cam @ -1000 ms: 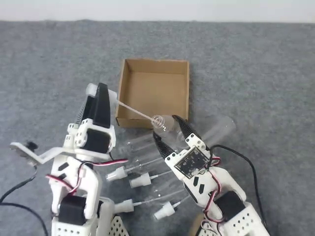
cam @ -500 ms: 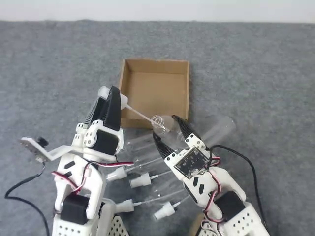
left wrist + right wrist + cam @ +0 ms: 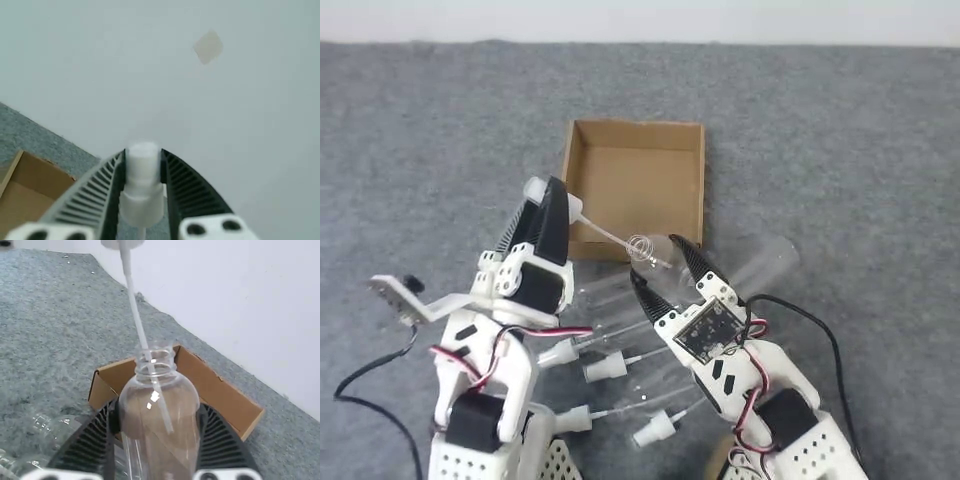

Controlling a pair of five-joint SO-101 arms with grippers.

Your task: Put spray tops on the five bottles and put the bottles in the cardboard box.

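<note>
- Two tools, both loaded. The left tool (image 3: pixel 546 192) (image 3: pixel 143 153) is narrowed onto a white spray top (image 3: pixel 567 207) (image 3: pixel 143 186), its ribbed jaws pressed to either side of the cap.
- The right tool (image 3: pixel 661 266) (image 3: pixel 157 412) grips a clear bottle (image 3: pixel 653 250) (image 3: pixel 156 405) around its rounded shoulder, neck pointing up.
- I see the top's thin dip tube (image 3: pixel 605 232) (image 3: pixel 137 325) slanting through the open, threaded neck. Its end is inside the bottle and the cap is well apart from the rim.
- The bottle sits just in front of the box's near wall, over the grey surface (image 3: pixel 840 150).
- Four loose tops (image 3: pixel 605 367), white with tubes, lie on the surface between the arms.
- Loose bottles (image 3: pixel 765 262) lie among them. They are see-through against the grey, so I cannot count them.
- The held bottle's base is hidden by the tool from above and cut off in the right wrist view.
</note>
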